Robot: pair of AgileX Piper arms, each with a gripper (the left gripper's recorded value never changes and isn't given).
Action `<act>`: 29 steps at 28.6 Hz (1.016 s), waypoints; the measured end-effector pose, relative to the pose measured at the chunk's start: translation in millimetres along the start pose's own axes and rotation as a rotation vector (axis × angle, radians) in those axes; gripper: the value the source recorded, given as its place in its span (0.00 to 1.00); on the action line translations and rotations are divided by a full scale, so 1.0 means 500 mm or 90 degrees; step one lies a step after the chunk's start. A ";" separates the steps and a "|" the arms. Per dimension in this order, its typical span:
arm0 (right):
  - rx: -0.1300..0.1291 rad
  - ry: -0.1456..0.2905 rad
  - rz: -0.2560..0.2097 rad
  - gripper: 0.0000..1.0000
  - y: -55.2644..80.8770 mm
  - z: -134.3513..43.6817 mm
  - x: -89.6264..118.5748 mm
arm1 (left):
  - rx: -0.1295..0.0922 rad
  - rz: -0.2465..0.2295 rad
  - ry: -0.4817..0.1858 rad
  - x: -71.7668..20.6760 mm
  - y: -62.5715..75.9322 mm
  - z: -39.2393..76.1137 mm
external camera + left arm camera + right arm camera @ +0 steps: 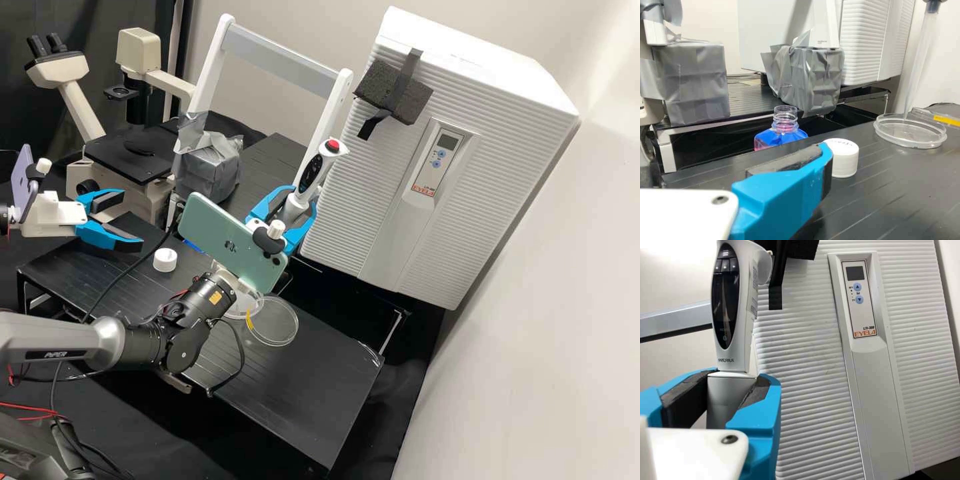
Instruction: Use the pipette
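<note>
My right pincer (280,215) grips the pipette (313,175) upright beside the white cabinet (460,167) at far right, its tube (920,60) reaching down to the dish (288,333), while my left pincer (115,219) hangs wide open and empty near the loose cap (165,259), so pickup looks done and dosing not yet.

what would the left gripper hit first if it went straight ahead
Probably the white cap on the bench, just ahead of the left gripper; depth is hard to judge.
</note>
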 end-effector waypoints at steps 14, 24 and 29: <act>0.015 0.042 -0.034 0.00 -0.021 -0.030 0.017 | 0.012 0.115 0.007 -0.016 0.105 -0.008; -0.042 0.155 -0.102 0.00 -0.083 -0.247 0.209 | 0.018 0.181 0.020 -0.035 0.173 -0.026; -0.051 0.148 -0.099 0.00 -0.093 -0.289 0.276 | 0.008 0.189 0.033 -0.039 0.181 -0.038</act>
